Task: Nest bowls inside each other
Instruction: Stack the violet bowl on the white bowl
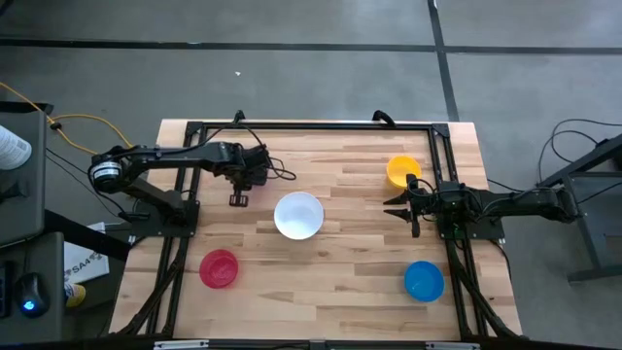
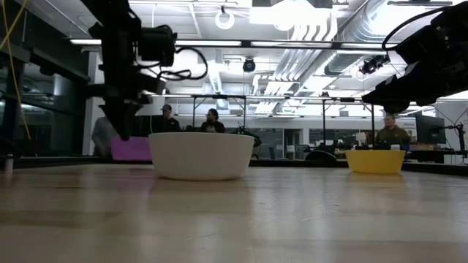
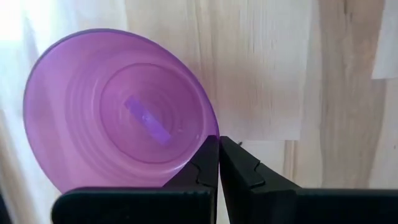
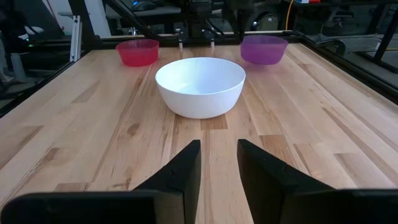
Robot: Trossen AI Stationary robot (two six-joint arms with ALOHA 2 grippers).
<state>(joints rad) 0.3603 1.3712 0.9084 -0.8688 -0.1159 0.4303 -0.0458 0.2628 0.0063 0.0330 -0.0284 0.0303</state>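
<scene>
My left gripper is at the table's far left and is shut on the purple bowl. In the high view that arm's wrist hides the purple bowl. The white bowl stands mouth up at mid-table. The red-pink bowl stands at the near left, the yellow bowl at the far right and the blue bowl at the near right. My right gripper waits open at the right edge, pointing level toward the white bowl. My left gripper pinches the purple bowl's rim with one finger inside the bowl and the other outside. The fingers come from above, pointing steeply down. The bowl stays mouth up below them; I cannot tell whether its base is clear of the table.
Bare wooden tabletop lies between the bowls. A black frame runs along the far edge and down both sides. People sit in the room beyond the table in the low view.
</scene>
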